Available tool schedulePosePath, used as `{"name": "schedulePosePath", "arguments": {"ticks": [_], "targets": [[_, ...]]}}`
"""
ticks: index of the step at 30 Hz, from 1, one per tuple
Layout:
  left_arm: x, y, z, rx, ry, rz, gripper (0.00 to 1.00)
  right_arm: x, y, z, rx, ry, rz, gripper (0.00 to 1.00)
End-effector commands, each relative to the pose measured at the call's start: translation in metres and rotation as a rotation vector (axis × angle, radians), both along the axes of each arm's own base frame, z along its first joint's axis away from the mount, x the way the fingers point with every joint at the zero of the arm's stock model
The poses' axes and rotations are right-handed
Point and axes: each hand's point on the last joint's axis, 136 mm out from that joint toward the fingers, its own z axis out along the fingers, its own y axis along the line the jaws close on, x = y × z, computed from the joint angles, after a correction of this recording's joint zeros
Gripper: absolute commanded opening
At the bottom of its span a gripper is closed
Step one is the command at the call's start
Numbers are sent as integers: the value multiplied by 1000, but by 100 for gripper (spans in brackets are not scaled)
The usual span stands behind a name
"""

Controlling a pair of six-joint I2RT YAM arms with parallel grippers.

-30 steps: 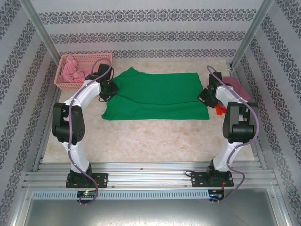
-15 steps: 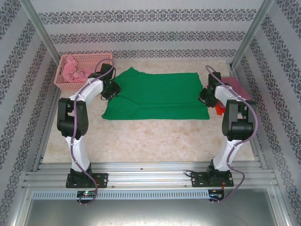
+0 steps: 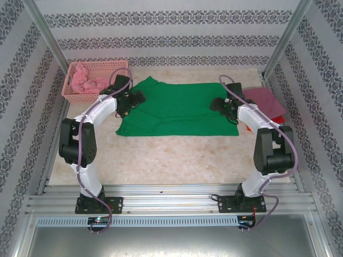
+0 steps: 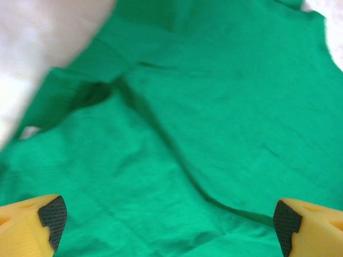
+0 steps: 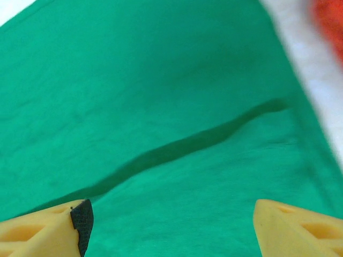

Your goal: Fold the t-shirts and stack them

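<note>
Left gripper (image 4: 169, 219) and right gripper (image 5: 169, 225), both spread and empty, hover over the green shirt (image 3: 179, 110), which lies flat beneath and between them. The cloth is judged light, limp and unbreakable; pinch it at a hem or folded edge. 1 s earlier both grippers sat at its outer edges; each has since moved inward.

Bright, even light fills the overhead view, leaving the pale table (image 3: 177, 155) almost washed out, with only faint, soft shadows. Both wrist views are soft and smeared: the green shirt (image 4: 214, 107) shows little weave, its folds are dark shadow lines, and the table at the far corners glares white. The red cloth (image 5: 329, 21) at far right is a blur.
</note>
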Motion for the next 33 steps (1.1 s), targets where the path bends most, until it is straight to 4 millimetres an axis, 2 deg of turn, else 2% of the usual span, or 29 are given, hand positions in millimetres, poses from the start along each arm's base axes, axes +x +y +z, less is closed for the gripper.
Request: {"name": "schedulePosePath", "arguments": {"ticks": [1,4,9,14,20,25,28,30,33], "targets": [[10,-25,-31,-69,-10,-55,99,13,23,-25,59,38,45,78],[-1,-21,-54,-48,24,-56,99,11,26,-48,92,100,30,77],[-39,-5,-79,-16,50,-5,100,-18,15,-73,51,174,-2,78],[-94,11,-103,8,128,33,100,-52,12,-75,52,216,-2,78],[-150,25,-116,16,191,71,100,-103,12,-78,55,295,1,77],[-188,33,-111,-1,216,110,100,-132,10,-77,61,315,0,77],[-198,37,-93,2,198,118,100,-136,14,-70,87,297,14,77],[-194,37,-74,0,165,114,100,-130,18,-58,103,261,30,77],[-172,33,-40,0,91,92,100,-110,28,-30,123,163,79,78]]}}
